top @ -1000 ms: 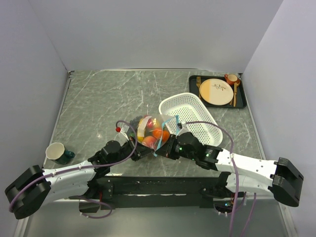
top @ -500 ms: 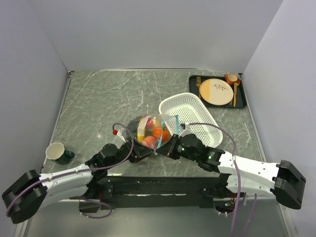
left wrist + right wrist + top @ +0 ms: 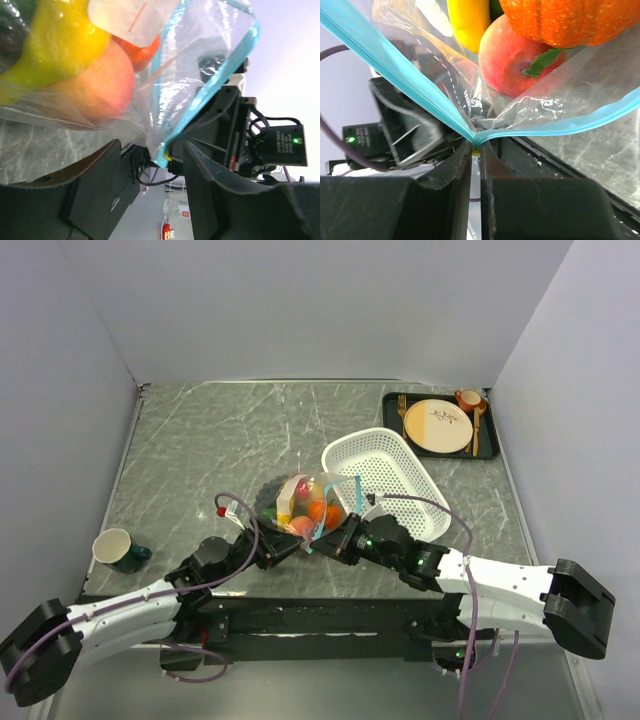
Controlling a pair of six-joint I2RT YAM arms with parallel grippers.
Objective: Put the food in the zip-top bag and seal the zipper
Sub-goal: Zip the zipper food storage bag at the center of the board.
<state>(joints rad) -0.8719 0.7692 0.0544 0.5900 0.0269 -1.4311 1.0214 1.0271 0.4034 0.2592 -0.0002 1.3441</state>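
The zip-top bag (image 3: 308,502) sits propped up at mid-table with the food (image 3: 318,510) inside. In the right wrist view a small orange pumpkin (image 3: 565,20), a peach (image 3: 512,60) and a yellow banana (image 3: 469,20) show through the plastic. My right gripper (image 3: 476,147) (image 3: 336,540) is shut on the end of the zipper (image 3: 410,75), whose two teal strips spread apart in a V from the pinch. My left gripper (image 3: 152,150) (image 3: 285,548) is open just below the bag's near corner, and the zipper's end (image 3: 165,156) hangs by the gap between its fingers.
A white perforated basket (image 3: 385,478) lies right behind the bag and the right arm. A black tray (image 3: 490,445) with a beige plate, cup and cutlery sits at the back right. A dark green mug (image 3: 118,550) stands at the near left. Walls close three sides.
My left gripper has opened and let go of the bag, and the left arm has drawn back slightly toward the near left. The right gripper keeps its pinch on the zipper end.
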